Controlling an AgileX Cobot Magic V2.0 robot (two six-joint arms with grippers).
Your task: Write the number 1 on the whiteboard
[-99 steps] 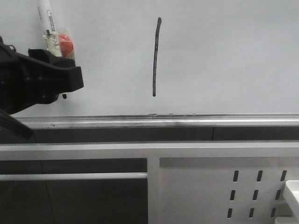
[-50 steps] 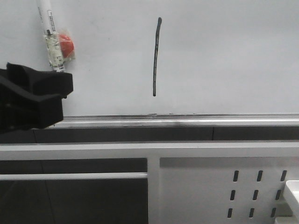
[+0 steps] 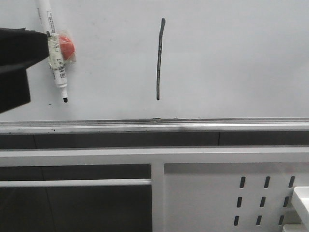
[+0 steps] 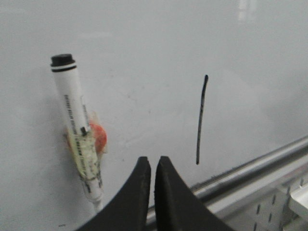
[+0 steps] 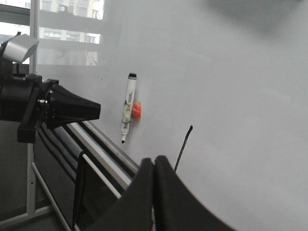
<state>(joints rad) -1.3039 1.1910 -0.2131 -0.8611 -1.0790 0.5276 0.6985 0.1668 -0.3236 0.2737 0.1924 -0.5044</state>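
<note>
Stroke work looks done: the number 1 (image 3: 159, 59) stands near-vertical on the whiteboard (image 3: 231, 58), above the rail (image 3: 193, 124). At its 9 o'clock the marker (image 3: 54, 53) clings to the board by a red magnet (image 3: 66, 46), tip uncapped. Left gripper (image 4: 150, 166) hangs apart from it, fingers pressed together, empty. Right gripper (image 5: 154, 166) likewise closed, empty. Nothing seems left.
</note>
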